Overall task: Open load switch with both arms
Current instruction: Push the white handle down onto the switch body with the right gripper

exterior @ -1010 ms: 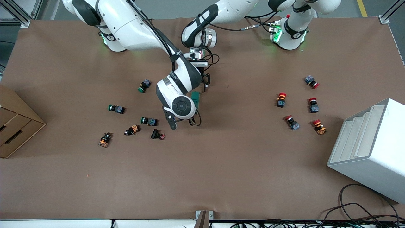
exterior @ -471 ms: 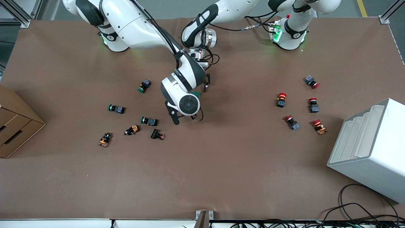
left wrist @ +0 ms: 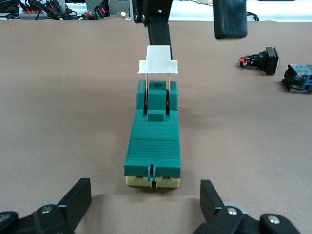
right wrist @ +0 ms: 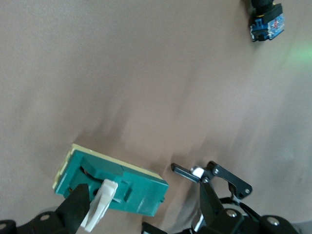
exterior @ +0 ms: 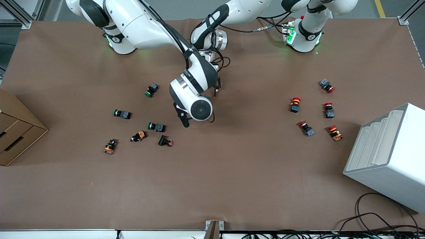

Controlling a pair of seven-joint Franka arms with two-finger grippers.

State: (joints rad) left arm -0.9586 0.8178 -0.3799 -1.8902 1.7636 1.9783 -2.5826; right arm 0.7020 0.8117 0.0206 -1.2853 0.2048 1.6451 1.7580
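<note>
Robotics laboratory workcell. Two white arms [exterior: 149, 26] are mounted along one edge of a table [exterior: 232, 172] covered in brown paper, framed by aluminium posts [exterior: 410, 13]. Industrial push buttons [exterior: 156, 126] lie scattered as test pieces; a white rack [exterior: 388, 156], a cardboard box [exterior: 16, 132] and loose cables [exterior: 375, 219] stand at the margins.

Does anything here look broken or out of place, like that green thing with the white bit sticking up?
Nothing looks broken. The load switch lies flat on the table, its white toggle raised. The left gripper is open at one end; the right gripper is raised, off to one side of the switch. The push buttons lie scattered.
</note>
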